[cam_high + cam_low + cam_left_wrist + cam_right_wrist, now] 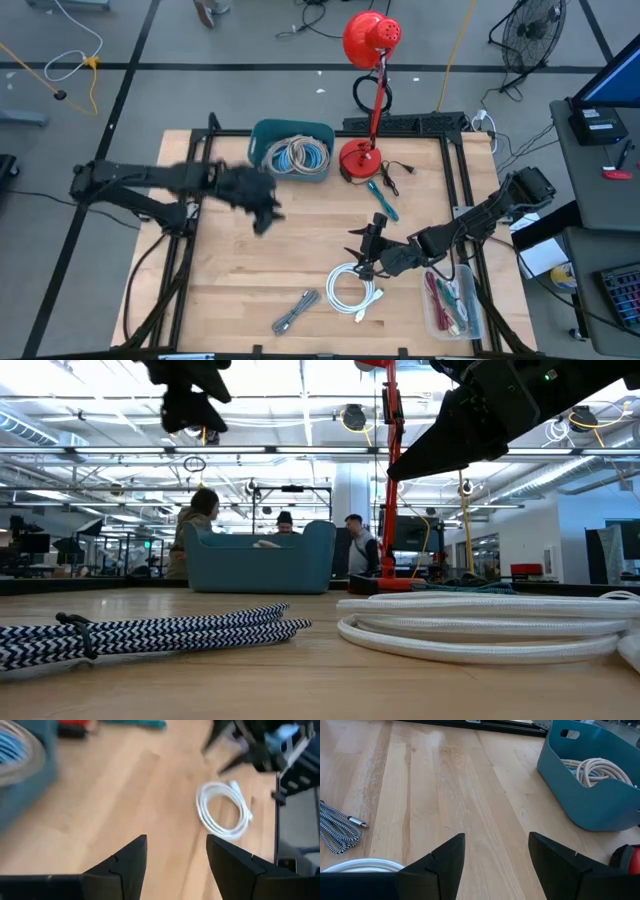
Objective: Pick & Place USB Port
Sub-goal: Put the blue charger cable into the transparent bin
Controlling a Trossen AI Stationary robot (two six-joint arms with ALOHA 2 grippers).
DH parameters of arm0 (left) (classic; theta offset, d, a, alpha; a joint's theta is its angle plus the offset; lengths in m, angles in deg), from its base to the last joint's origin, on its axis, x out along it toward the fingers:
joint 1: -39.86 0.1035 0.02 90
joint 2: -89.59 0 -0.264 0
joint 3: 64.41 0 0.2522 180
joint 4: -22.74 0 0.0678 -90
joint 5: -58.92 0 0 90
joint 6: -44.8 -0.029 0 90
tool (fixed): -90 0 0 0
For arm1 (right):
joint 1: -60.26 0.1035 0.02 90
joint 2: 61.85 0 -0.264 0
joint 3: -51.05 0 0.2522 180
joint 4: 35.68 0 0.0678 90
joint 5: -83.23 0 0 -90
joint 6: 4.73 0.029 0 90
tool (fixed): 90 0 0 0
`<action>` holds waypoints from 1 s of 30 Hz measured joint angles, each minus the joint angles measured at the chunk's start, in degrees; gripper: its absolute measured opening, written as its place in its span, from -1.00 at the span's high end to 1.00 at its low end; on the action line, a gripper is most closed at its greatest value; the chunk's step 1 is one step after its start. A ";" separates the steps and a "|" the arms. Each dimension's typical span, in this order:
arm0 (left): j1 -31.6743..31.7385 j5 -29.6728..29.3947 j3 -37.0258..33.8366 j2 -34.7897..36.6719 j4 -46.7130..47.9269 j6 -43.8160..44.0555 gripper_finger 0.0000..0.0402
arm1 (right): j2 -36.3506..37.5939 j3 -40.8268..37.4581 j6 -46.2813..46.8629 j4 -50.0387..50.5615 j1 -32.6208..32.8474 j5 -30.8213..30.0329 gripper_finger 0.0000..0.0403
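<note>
The white coiled cable [355, 290] lies flat on the table [230, 290] just below the right gripper [372, 262], whose fingers [445, 865] are spread and empty. The left gripper [265, 212], fingers [125, 865] also spread and empty, hangs well away, so the right arm is nearer.

The left gripper [266, 222] hangs raised mid-bench, fingers parted and empty. The right gripper [366, 250] reaches inward from the right, fingers spread wide, empty.
</note>
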 joint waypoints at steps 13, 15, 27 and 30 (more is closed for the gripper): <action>-27.22 -22.75 -11.71 -4.31 -17.64 15.35 -0.03 | 0.02 0.00 18.30 21.62 -6.67 -12.92 -0.04; -28.01 -24.82 -12.76 -4.29 -19.93 15.12 -0.03 | 0.02 0.00 20.48 25.13 -11.23 -6.98 -0.04; -28.10 -30.34 -14.27 -4.29 -24.12 8.66 -0.03 | -0.66 0.00 18.96 34.02 -32.93 12.48 -0.04; -28.32 -30.91 -14.27 -4.29 -24.24 7.78 -0.03 | -0.66 -0.46 18.89 33.80 -34.75 15.06 -0.04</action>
